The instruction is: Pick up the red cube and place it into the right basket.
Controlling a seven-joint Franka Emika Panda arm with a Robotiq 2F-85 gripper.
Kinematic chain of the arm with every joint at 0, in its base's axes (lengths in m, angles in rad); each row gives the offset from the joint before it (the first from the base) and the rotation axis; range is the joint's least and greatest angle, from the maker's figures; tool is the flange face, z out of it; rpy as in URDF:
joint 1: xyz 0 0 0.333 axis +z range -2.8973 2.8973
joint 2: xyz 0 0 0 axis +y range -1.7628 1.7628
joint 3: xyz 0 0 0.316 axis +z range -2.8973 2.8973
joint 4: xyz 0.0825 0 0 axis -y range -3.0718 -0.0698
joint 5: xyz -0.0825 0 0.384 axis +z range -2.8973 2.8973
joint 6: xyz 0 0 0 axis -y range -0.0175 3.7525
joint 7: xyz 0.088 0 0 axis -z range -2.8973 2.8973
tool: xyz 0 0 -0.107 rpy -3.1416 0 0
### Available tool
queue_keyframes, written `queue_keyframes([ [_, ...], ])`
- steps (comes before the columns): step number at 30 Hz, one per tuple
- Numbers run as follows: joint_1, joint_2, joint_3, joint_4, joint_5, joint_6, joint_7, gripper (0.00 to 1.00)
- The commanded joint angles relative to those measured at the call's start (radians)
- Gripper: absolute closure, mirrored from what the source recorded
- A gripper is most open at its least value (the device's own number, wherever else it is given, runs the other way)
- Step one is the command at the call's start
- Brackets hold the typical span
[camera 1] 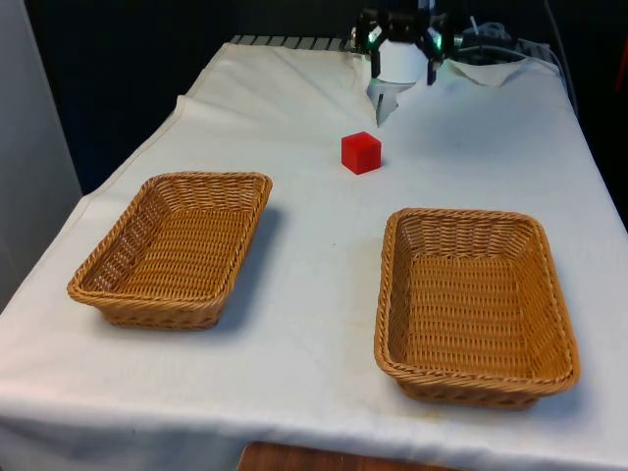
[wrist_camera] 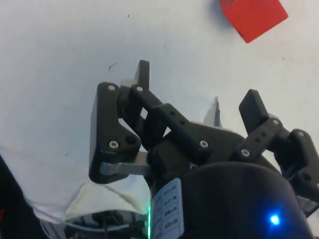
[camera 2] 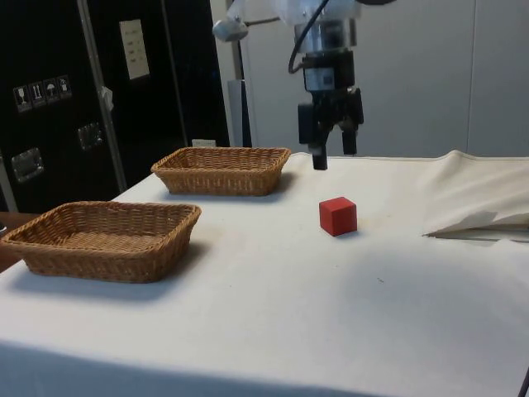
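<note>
Bare cloth [camera 1: 324,245] lies all around the red cube [camera 1: 360,152], nothing crowding it. Between the two baskets [camera 1: 173,245] [camera 1: 474,304] runs an open lane, both standing empty

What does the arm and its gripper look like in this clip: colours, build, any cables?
The arm is white, with a dark cable looping down beside the wrist. Below it sits a black gripper with two black fingers driven by linked bars with visible silver screws. A white label with printed lines is stuck on the rounded black gripper body, and small green lights glow at the wrist in the front view.
</note>
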Motion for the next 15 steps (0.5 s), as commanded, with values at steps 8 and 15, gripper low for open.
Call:
queue_keyframes([
  [8, 0.000, 0.068, -0.020, -0.018, 0.020, 0.086, 0.014, 0.00],
  [15, -0.001, 0.129, -0.034, -0.016, 0.030, 0.126, 0.017, 0.00],
])
